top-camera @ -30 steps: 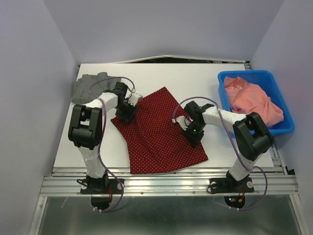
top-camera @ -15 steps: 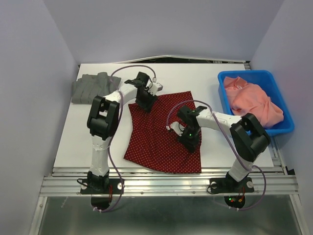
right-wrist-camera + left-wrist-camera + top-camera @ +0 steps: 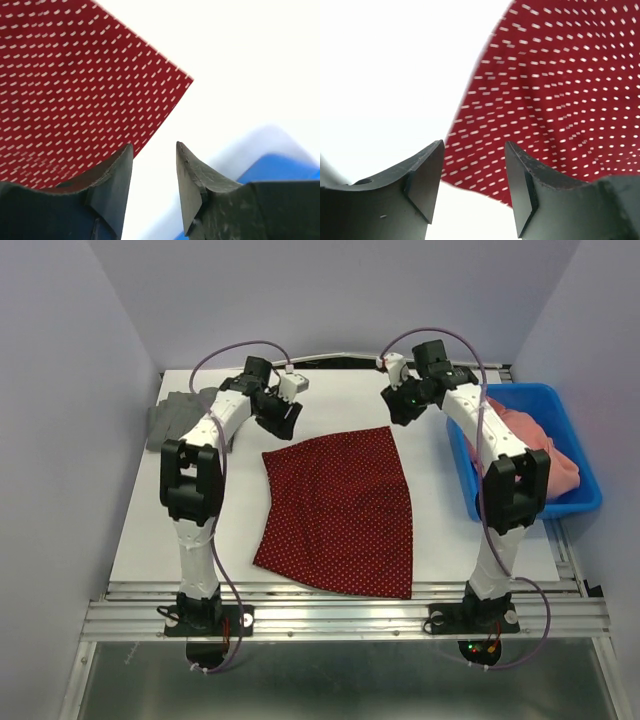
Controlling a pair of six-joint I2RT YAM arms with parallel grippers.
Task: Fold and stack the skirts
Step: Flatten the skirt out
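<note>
The dark red polka-dot skirt (image 3: 340,508) lies spread flat in the middle of the table; it also shows in the left wrist view (image 3: 555,95) and the right wrist view (image 3: 75,90). The dark grey skirt (image 3: 178,416) lies folded at the far left, partly behind the left arm. My left gripper (image 3: 283,422) is open and empty, just beyond the red skirt's far left corner (image 3: 474,172). My right gripper (image 3: 398,410) is open and empty, above the table beyond the far right corner (image 3: 154,170).
A blue bin (image 3: 470,445) holding a salmon-pink garment (image 3: 520,450) stands at the right edge, its rim also in the right wrist view (image 3: 280,170). The white table (image 3: 190,530) ends at a metal rail in front. Grey walls stand on both sides.
Both grippers let go of the red skirt and rose toward the table's far side. The skirt now lies flat and squared, its narrow edge away from the arms.
</note>
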